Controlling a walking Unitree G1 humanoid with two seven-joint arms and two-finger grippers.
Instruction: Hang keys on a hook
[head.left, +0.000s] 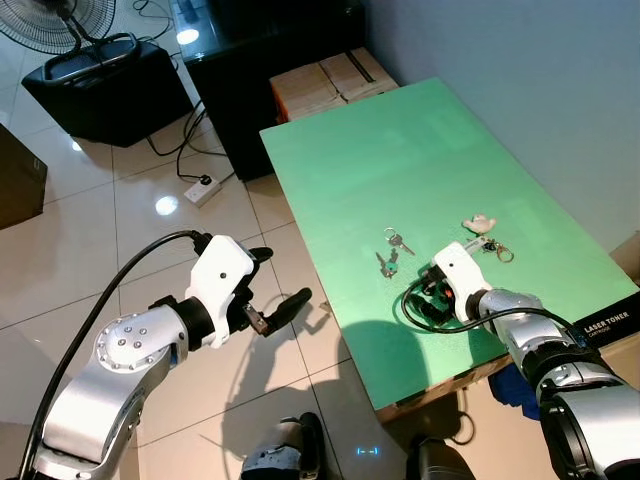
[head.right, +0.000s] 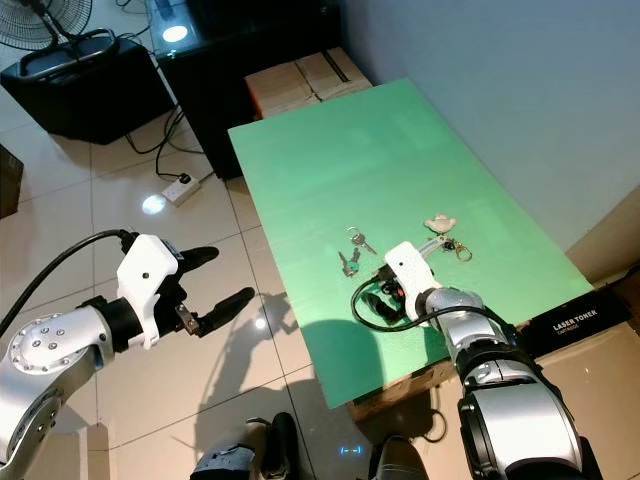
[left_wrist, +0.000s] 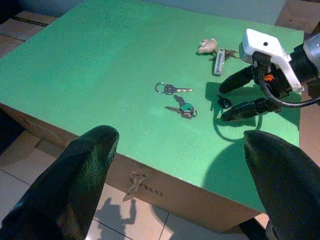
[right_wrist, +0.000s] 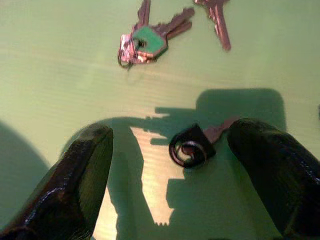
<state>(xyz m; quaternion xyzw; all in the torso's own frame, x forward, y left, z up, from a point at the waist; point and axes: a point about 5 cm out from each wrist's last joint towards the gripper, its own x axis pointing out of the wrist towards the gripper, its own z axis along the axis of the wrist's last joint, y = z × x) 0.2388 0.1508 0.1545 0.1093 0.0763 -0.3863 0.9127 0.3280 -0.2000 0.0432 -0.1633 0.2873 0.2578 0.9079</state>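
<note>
Right gripper (right_wrist: 170, 170) spread wide — black-capped key (right_wrist: 192, 146) between fingers.

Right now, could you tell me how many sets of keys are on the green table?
4: black-headed key between the right gripper fingers, green-tagged bunch, ringed key, and keychain bunch by the wall.

You see four sets of keys lying flat on the green table (head.left: 420, 140). A black-headed key (right_wrist: 190, 146) lies nearest. A green-capped bunch (right_wrist: 147, 42) and a ringed key (left_wrist: 170, 89) lie beyond.
</note>
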